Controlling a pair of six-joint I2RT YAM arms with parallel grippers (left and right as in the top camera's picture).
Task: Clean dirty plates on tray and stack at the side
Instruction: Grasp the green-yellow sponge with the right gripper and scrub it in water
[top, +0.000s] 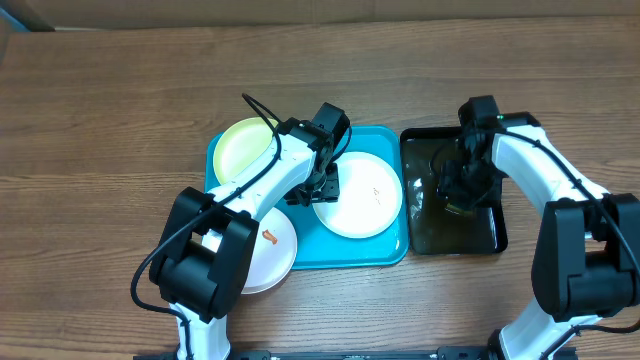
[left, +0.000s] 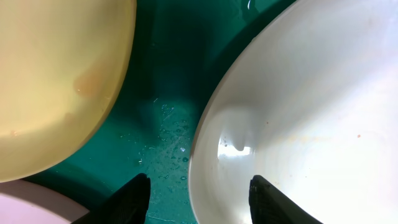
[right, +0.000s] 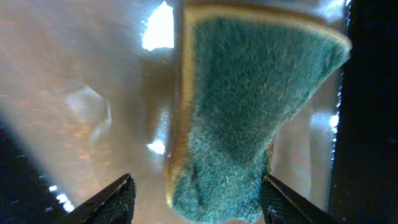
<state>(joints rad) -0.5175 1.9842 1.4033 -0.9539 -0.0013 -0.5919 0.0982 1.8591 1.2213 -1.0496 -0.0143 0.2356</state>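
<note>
Here, the left gripper is held spread, its fingers set astride the rim of a white plate. That plate is seen right of centre on the tray. The yellow-green plate is seen at the tray's far left corner, and a smeared plate over its near left edge. The right gripper is likewise spread, a sponge being seen between its fingers in the black tray.

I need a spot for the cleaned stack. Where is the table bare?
Widest: bare wooden table left of the bright turquoise plastic tray; also the strip behind both trays. Crowded: that tray, with the pale yellow-green round plate, a white round plate, an orange-smeared white plate and the left gripper; the narrow black tray holds the right gripper.
</note>
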